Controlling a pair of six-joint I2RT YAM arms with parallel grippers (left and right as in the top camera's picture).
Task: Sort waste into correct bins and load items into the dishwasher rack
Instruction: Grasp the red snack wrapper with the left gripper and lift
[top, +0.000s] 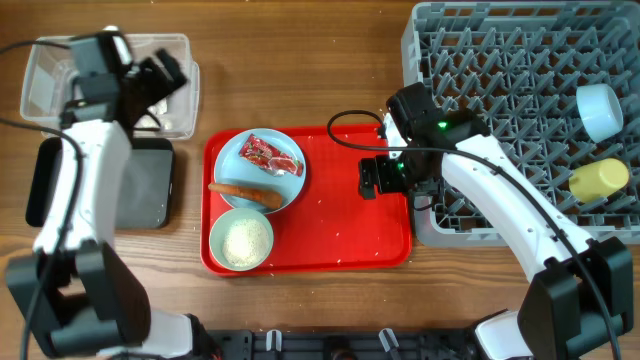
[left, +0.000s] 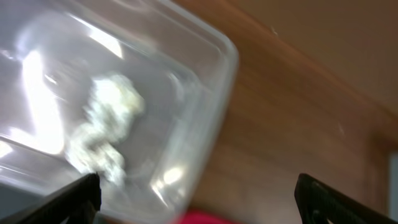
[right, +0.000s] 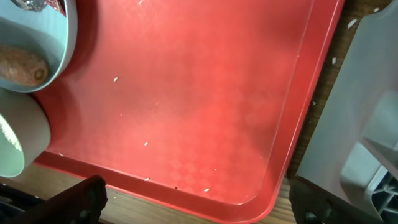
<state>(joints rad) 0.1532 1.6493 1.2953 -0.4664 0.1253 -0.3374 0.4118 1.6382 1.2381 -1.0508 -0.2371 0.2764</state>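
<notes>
Sorting state: crumpled white paper lies in the clear tub, at ten o'clock on the table.
Left gripper: above that tub, fingers spread wide, holding nothing.
Black tray: at nine o'clock, just below the tub; its visible part looks bare.
Red tray: centre; it carries the plate, with the wrapper at the plate's one o'clock and the carrot at its six.
Rice bowl: at six o'clock from the plate, heaped with rice.
Handling: the wrapper is likely light, crinkly and slippery, so pinch a raised fold. The carrot is stiff and may roll, so grip it mid-length. Tip the rice out by the bowl's rim.
Right gripper: over the tray's three o'clock edge, wide and empty.
Rack: at two o'clock, holding a second bowl and a yellow cup.
Surface: wood-grain table; the tray is glossy, with stray grains. No room is visible.
</notes>
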